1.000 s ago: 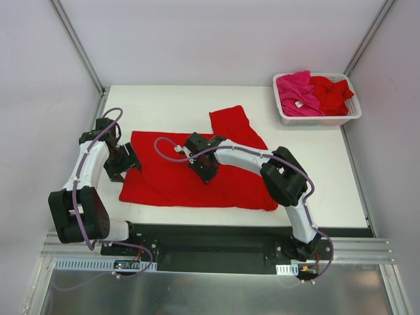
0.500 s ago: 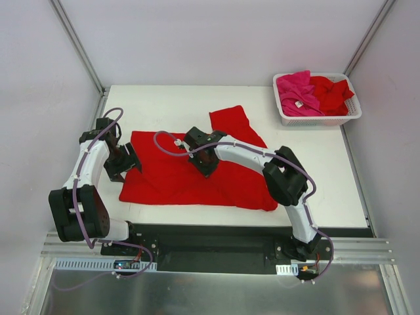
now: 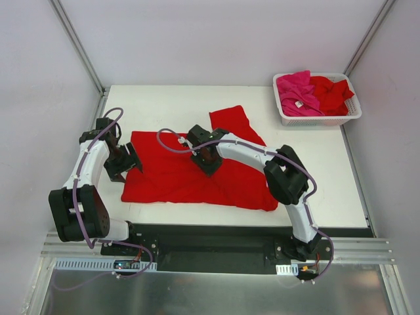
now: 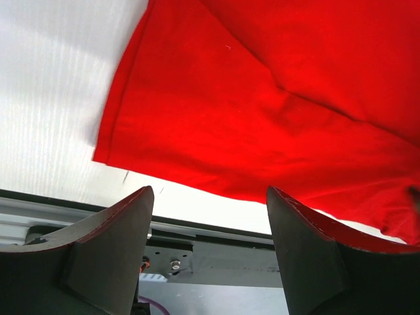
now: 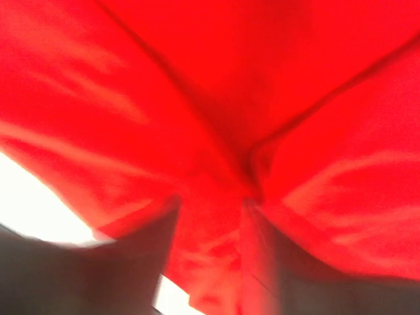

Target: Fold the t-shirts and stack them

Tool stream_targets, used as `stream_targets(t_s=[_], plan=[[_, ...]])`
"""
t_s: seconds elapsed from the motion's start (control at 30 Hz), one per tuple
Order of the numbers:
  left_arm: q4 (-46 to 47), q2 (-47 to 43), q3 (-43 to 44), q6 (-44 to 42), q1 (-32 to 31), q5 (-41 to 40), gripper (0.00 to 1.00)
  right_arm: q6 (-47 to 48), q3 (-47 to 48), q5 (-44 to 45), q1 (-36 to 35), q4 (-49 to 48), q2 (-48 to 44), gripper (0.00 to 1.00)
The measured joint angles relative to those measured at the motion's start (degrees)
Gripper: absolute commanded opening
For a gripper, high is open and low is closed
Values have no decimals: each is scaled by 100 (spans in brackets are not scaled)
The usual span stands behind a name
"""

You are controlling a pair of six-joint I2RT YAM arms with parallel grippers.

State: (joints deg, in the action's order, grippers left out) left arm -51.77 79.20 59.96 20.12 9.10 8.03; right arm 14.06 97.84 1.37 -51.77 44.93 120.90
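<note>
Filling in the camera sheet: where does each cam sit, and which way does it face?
Top external: above, behind the bases, facing down at the table; both arms, left tool, right tool show.
Left wrist: looks down past its open fingers at the red t-shirt corner.
Right wrist: blurred, close against red cloth; its fingers show.
Shared: all see that shirt.

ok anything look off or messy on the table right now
nothing spilled or damaged. the red t-shirt lies askew: one flap juts toward the far side, and creases bunch where the right claw is letting go of it. the shirts in the basket are a crumpled heap.
</note>
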Motion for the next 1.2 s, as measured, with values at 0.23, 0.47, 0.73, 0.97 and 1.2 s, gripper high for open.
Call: stream_targets(t_s=[0.23,0.47,0.73,0.97,1.2], plan=[[-2,0,0,-7,0,83,79,9,0,37,15,24,-7,96],[-7,142,28,-9,-2,37,80,-74,24,-114,15,-153,-52,96],[96,1285,693,-35,-319,-273,81,-164,225,31,37,-190,-76,96],[295,2406,1668,-37,-981,-168,89,-671,-820,245,542,-162,-890,96],[549,3023,2118,-66,-1320,94,99,-957,-1843,446,1327,2,-1858,96]])
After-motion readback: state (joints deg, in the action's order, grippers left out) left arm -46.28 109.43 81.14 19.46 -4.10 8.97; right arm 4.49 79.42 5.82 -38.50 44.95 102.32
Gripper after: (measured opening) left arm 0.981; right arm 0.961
